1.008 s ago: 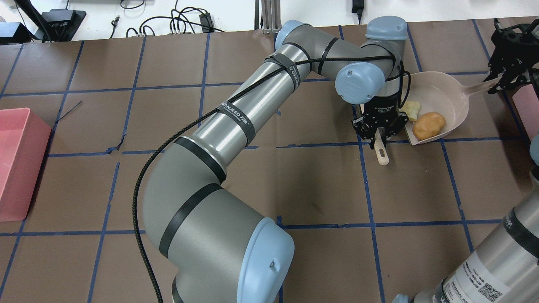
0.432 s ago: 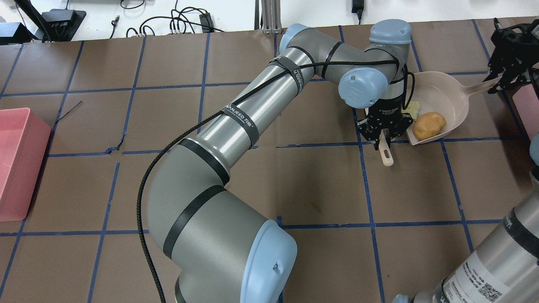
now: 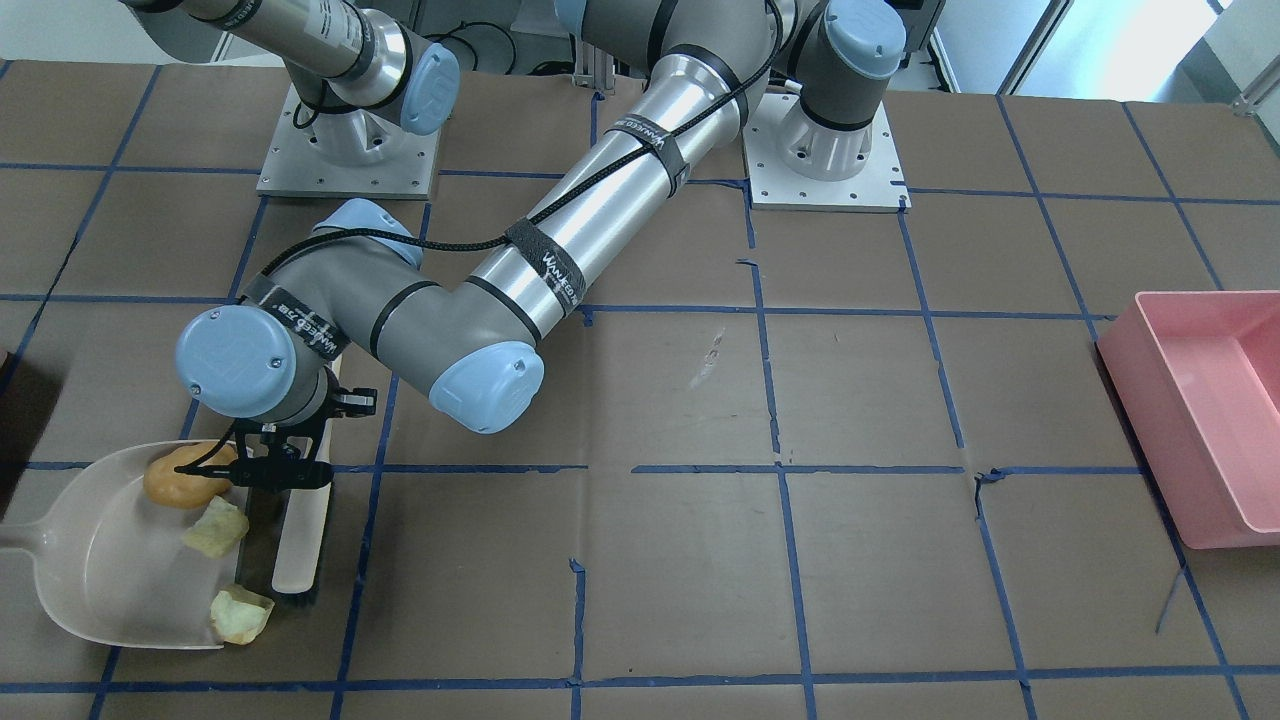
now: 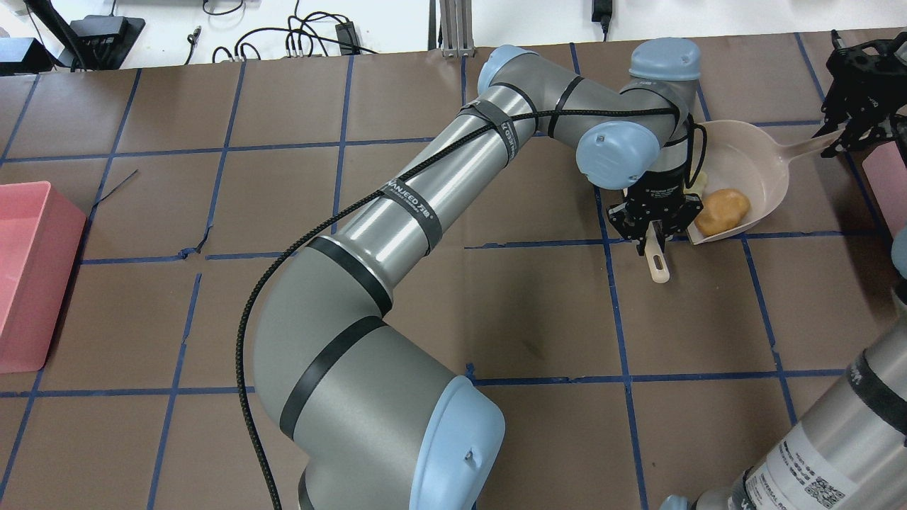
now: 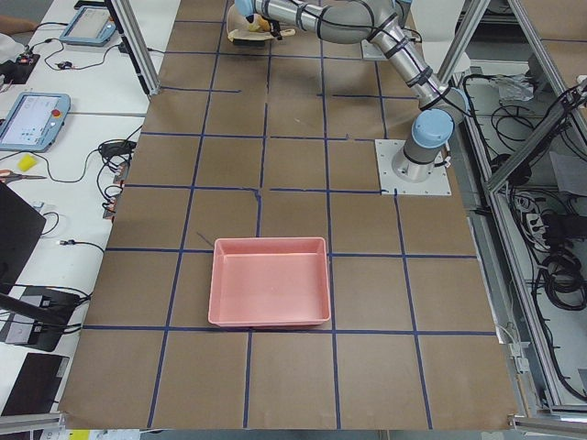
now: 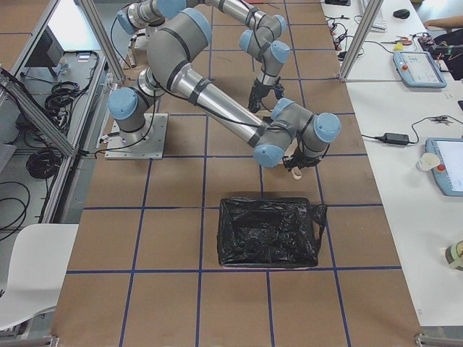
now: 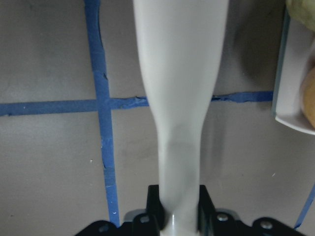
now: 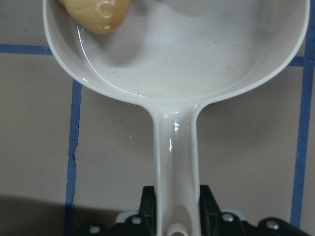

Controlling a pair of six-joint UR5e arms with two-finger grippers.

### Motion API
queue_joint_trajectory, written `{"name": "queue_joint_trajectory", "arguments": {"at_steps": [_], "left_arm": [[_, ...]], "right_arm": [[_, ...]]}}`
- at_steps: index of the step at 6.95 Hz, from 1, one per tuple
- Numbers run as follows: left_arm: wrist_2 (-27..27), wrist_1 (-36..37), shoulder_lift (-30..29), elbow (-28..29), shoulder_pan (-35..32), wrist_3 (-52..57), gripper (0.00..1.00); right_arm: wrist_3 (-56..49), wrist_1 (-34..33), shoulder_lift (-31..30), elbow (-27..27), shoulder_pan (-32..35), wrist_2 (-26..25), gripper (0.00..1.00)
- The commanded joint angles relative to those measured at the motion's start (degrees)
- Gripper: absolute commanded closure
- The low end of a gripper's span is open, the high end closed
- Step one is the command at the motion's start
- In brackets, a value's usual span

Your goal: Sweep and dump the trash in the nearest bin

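My left gripper (image 4: 655,230) is shut on the cream brush handle (image 4: 660,266), also seen in the left wrist view (image 7: 179,98). The brush (image 3: 300,540) lies along the mouth of the beige dustpan (image 4: 744,159). My right gripper (image 4: 840,138) is shut on the dustpan handle (image 8: 174,162). The tan potato-shaped lump (image 4: 723,209) lies inside the pan (image 3: 100,560). Two pale yellow-green chunks (image 3: 215,527) (image 3: 240,612) sit at the pan's open lip, next to the brush. In the overhead view my left wrist hides most of them.
A pink bin (image 4: 28,276) stands far off at the table's left end. A black-lined bin (image 6: 268,231) stands close to the dustpan at the right end; its pink edge (image 4: 886,177) shows beside my right gripper. The blue tape grid covers the brown table.
My left arm has moved right with the brush, toward the dustpan mouth. The pale chunk seen beside the potato is now mostly hidden under the wrist. The dustpan has not moved.
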Motion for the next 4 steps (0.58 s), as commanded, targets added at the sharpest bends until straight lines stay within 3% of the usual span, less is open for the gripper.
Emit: {"name": "queue_joint_trajectory", "arguments": {"at_steps": [1,4], "left_arm": [[0.1,0.1,0.0,0.0,-0.2,0.0,0.81],[0.4,0.1,-0.1,0.0,-0.2,0.1,0.81]], "right_arm": [[0.0,0.0,0.1,0.0,0.0,0.0,0.99],[0.0,0.0,0.1,0.0,0.0,0.0,0.99]]}}
